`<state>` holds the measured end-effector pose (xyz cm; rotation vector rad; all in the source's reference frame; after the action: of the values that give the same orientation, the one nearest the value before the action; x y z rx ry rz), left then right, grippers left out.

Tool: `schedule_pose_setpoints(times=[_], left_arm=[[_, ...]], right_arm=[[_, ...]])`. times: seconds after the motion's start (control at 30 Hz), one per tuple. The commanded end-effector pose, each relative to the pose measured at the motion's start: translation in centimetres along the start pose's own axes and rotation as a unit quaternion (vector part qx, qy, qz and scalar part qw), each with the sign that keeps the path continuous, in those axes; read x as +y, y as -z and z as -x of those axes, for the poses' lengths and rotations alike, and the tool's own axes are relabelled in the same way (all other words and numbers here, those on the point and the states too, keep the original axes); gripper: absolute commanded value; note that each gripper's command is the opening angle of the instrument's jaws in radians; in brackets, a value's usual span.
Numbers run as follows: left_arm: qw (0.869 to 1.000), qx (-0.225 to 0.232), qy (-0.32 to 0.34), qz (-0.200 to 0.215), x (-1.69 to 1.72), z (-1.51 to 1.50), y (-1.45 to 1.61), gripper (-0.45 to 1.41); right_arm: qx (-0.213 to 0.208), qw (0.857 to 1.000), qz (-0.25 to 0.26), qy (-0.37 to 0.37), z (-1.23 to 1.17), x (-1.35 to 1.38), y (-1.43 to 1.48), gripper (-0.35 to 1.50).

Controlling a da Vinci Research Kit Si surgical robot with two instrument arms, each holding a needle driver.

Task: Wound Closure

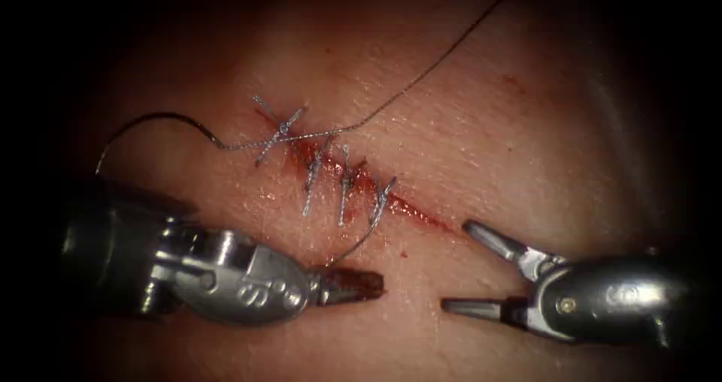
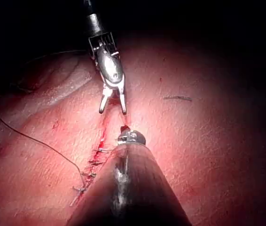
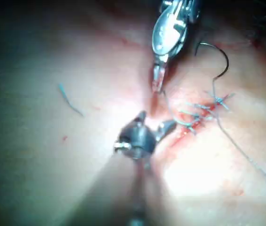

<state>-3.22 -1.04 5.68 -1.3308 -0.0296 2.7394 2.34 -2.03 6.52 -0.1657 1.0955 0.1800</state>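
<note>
The needle [image 1: 150, 122] lies free at the frame's upper left, on the tissue [image 1: 526, 141] left of the cut [image 1: 361, 179] (four stitches cross it). The left tool [image 1: 353, 284] pinches the thread [image 1: 353, 247] below the stitches; the right tool [image 1: 466, 265] gapes wide, empty, at lower right.

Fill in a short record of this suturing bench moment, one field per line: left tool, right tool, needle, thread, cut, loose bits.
Left tool: left tool, jaws shut on the thread, just below the cut.
Right tool: right tool, jaws open, holding nothing, to the right of the left tool.
Needle: needle lies on the tissue left of the cut, held by neither tool.
Thread: runs from the needle past the stitches and away up right.
Cut: cut has several stitches; its lower right end is unstitched, with red fluid.
Loose bits: cut end of thread on the tissue.
</note>
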Motion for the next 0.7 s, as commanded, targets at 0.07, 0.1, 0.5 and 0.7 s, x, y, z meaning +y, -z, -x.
schedule_pose_setpoints(times=[0.07, 0.1, 0.5, 0.7], left_arm=[[1.000, 0.005, 0.003, -0.002, -0.01, 0.00, -0.05, -0.45], [1.000, 0.008, 0.005, -0.003, -0.03, 0.00, -0.03, -0.45], [0.999, 0.025, 0.012, -0.016, -0.15, -0.13, 0.14, -0.45], [0.999, 0.024, 0.014, -0.018, -0.11, -0.17, 0.13, -0.45]], right_arm=[[0.012, 1.000, -0.004, 0.019, 0.04, -0.10, -0.26, 1.28], [0.017, 1.000, -0.004, 0.024, 0.05, -0.11, -0.32, 1.28], [0.038, 0.996, 0.023, 0.075, 0.00, -0.14, -0.93, 1.31], [0.032, 0.996, 0.031, 0.076, 0.05, -0.13, -1.11, 1.31]])
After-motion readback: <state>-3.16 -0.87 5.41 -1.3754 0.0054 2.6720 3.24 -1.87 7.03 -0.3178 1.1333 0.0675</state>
